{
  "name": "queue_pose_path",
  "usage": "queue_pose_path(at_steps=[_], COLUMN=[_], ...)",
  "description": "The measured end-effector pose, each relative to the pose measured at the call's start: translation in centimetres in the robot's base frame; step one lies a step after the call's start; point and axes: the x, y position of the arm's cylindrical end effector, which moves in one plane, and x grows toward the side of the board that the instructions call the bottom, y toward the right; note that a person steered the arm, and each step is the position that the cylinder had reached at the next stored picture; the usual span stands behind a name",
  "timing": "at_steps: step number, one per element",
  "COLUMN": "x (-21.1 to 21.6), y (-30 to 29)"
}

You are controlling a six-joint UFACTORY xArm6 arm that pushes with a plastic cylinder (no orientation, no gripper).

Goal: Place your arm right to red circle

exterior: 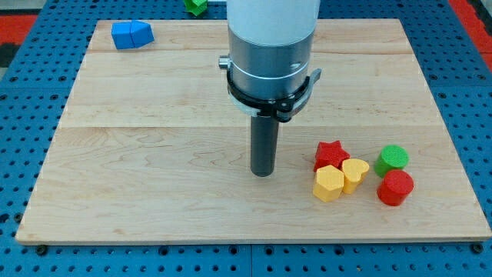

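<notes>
Standing left of the red star, the tool's tip, a bare jawless rod, is kept well short of the red circle.

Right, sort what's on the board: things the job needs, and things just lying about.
Job:
- red circle, near the board's lower right corner
- my tip, well to the view's left of it

Lying about:
- green circle
- red star
- yellow heart
- yellow hexagon
- blue block
- green block, off the board's top edge

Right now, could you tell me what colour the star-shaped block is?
Red; the star block shows in the camera view.
</notes>
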Motion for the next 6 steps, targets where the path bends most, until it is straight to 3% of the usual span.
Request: queue_pose_path(at_steps=[2, 3, 4, 6], x=[0.8, 4.4, 7.7, 7.7], y=[0.1, 0.2, 4.6, 14.9])
